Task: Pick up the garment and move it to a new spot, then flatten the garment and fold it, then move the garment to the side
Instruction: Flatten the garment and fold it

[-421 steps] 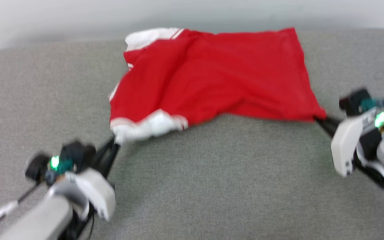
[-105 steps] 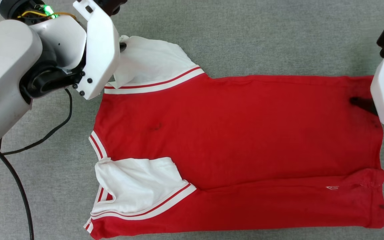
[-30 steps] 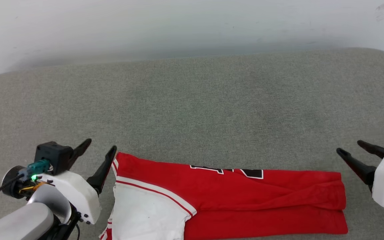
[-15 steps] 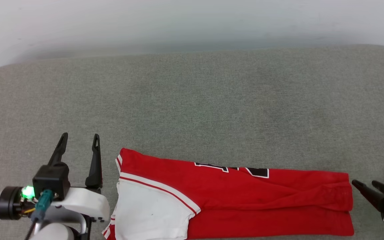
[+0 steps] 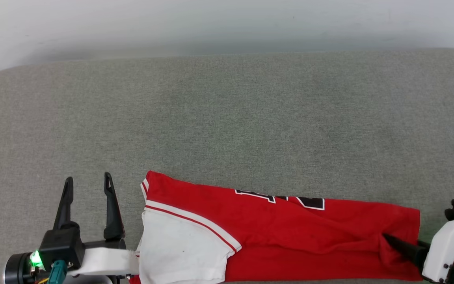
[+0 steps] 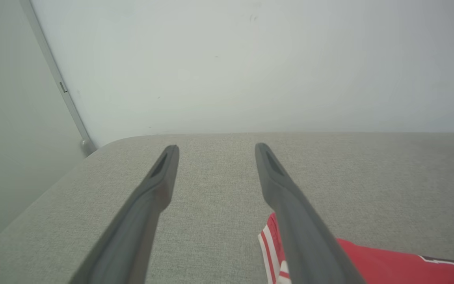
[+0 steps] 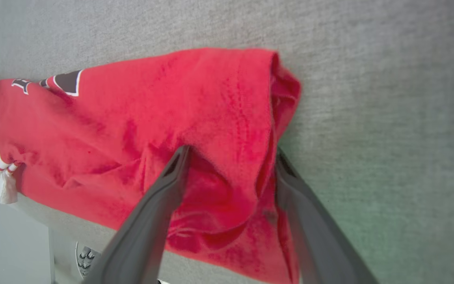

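The folded garment [image 5: 290, 232] lies at the near edge of the desk [image 5: 227, 118]; the right gripper [image 7: 231, 157] has its jaws apart around the bunched hem, the left gripper [image 5: 88, 179] jaws apart beside it. Closing may catch only some layers, pulling the fold open

From the head we look down over the grey fabric surface [image 5: 227, 118] toward the wall [image 5: 227, 23]. Our left wrist camera skims low, facing that wall; our right wrist camera sits close above the hem end of the garment [image 7: 211, 98], which the head also sees.
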Motion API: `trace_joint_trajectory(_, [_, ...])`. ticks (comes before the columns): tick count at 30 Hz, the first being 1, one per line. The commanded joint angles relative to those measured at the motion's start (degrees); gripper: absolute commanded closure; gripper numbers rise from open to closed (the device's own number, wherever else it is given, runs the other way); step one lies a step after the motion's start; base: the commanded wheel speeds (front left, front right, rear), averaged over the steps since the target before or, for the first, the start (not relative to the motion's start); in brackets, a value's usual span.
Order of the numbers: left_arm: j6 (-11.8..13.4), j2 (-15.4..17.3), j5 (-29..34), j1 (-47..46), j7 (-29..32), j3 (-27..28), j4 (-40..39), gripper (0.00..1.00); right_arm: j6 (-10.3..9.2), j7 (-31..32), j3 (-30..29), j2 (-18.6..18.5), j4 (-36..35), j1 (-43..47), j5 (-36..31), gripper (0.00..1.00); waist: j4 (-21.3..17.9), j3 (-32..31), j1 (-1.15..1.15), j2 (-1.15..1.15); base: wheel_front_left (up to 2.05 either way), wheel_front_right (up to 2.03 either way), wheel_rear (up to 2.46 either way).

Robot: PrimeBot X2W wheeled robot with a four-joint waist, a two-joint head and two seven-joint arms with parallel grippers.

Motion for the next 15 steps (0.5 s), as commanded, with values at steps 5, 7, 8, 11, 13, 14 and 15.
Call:
trace_joint_trajectory(5, [-4.3, -5.7, 5.5, 3.3, -0.2, 5.1, 0.6, 0.00, -0.01, 2.5, 4.7, 3.9, 2.1, 1.7, 0.4, 0.00, 0.3, -0.1, 0.00, 0.00, 0.00, 0.00, 0.00])
trace_joint_trajectory(7, [-5.7, -7.7, 7.5, 4.3, -0.2, 6.7, 0.9, 0.00, -0.01, 2.9, 5.7, 4.5, 2.6, 1.4, 0.5, 0.00, 0.4, -0.3, 0.00, 0.00, 0.00, 0.00, 0.00])
trace_joint_trajectory(8, [-6.3, -8.6, 8.4, 4.6, -0.2, 7.3, 1.2, 0.00, -0.01, 3.1, 6.2, 4.6, 2.8, 1.3, 0.5, 0.03, 0.5, -0.4, 0.00, 0.00, 0.00, 0.00, 0.00])
trace_joint_trajectory(11, [-8.2, -10.8, 11.0, 5.5, -0.2, 9.2, 2.0, 0.00, -0.01, 2.4, 6.2, 4.2, 3.0, 0.4, 0.7, 1.00, 0.7, -0.8, 0.00, 0.00, 0.00, 0.00, 0.00])
trace_joint_trajectory(13, [-9.2, -12.1, 12.6, 6.1, -0.2, 10.3, 2.3, 0.00, 0.06, 1.7, 5.9, 3.2, 2.7, -0.3, 0.5, 1.00, 0.7, -1.1, 0.00, 0.00, 0.00, 0.00, 0.00])
trace_joint_trajectory(14, [-9.6, -12.5, 13.5, 6.5, -0.2, 10.7, 2.4, 0.00, 0.05, 1.3, 5.6, 2.6, 2.6, -0.7, 0.5, 1.00, 0.7, -1.4, 0.00, 0.00, 0.00, 0.00, 0.00])
trace_joint_trajectory(15, [-10.0, -13.1, 14.1, 6.9, -0.2, 11.0, 2.6, 0.00, -0.02, 1.0, 5.2, 1.9, 2.3, -1.0, 0.6, 1.00, 0.7, -1.6, 0.00, 0.00, 0.00, 0.00, 0.00])
